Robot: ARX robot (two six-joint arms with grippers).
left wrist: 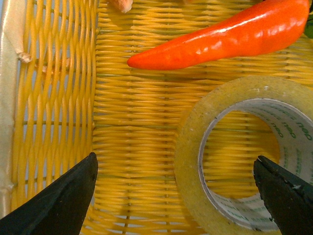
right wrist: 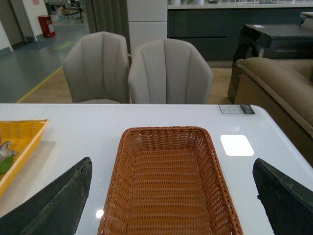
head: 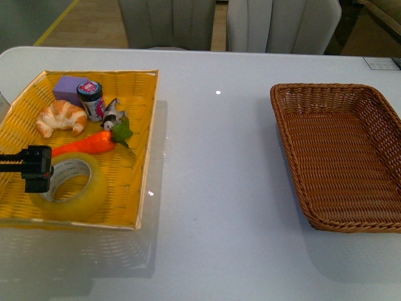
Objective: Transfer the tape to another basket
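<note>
Barely begun: the tape (head: 88, 194) lies flat in the yellow tray (head: 144, 125) beside the carrot (head: 84, 144), the left gripper (head: 36, 169) over it, jaws wide, straddling its wall. The basket (head: 338, 150) stands empty; the right gripper (right wrist: 171, 169) gapes wide too.

We see a glossy white table (head: 213, 188). Two things sit directly on it: yellow woven tray (head: 148, 157) on our left, brown wicker basket (head: 294, 157) on our right, well apart. Small printed card (head: 381, 63) at far right edge.
</note>
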